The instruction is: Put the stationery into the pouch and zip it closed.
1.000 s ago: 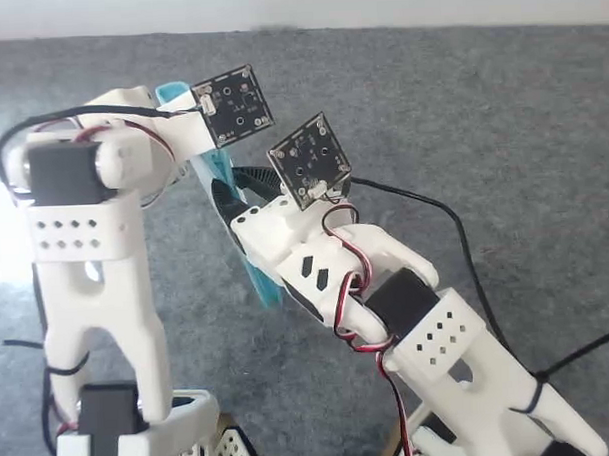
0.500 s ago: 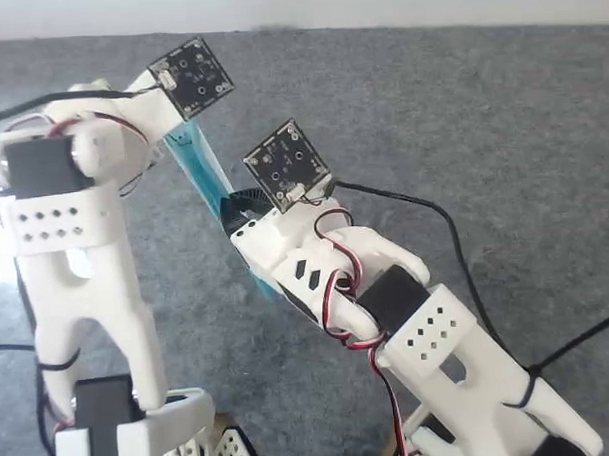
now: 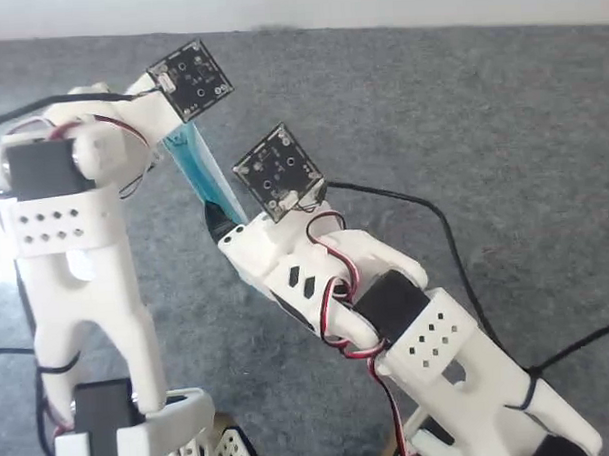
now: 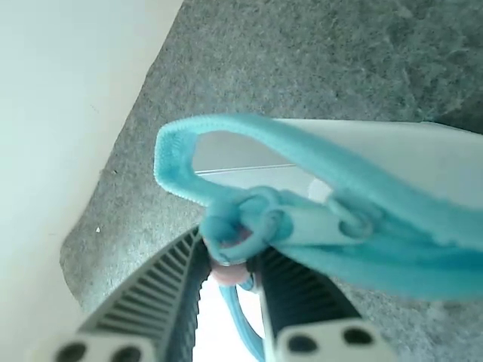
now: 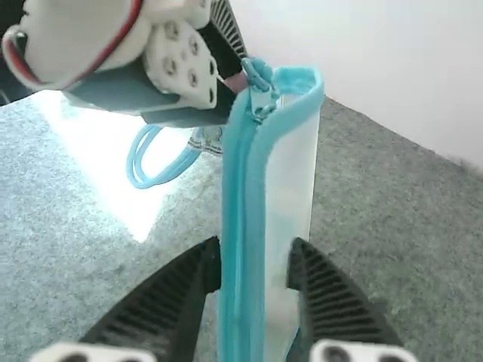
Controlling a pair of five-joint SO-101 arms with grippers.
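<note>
- Between the ribbed fingers of the left gripper sits the knotted turquoise zip pull. The fingers are closed to a narrow gap on it, with a small pinkish bit showing right at the pinch.
- A thin turquoise cord loop hangs below that gripper, beside the pouch's end.
- The zip pull belongs to a long, flat pouch of clear plastic with turquoise trim. Its end corner curls over just beyond the left gripper's fingers.
- The right gripper is opening around the same pouch partway along, one dark ribbed finger on each flat side. The zip edge faces its wrist camera, and the slider sits at the far end by the left gripper.
- From above, the pouch runs as a slanted turquoise strip between the two white arms, the left arm at its far end and the right arm nearer.
- Under both arms lies a grey carpet-like table surface, with a white wall along its back edge.
</note>
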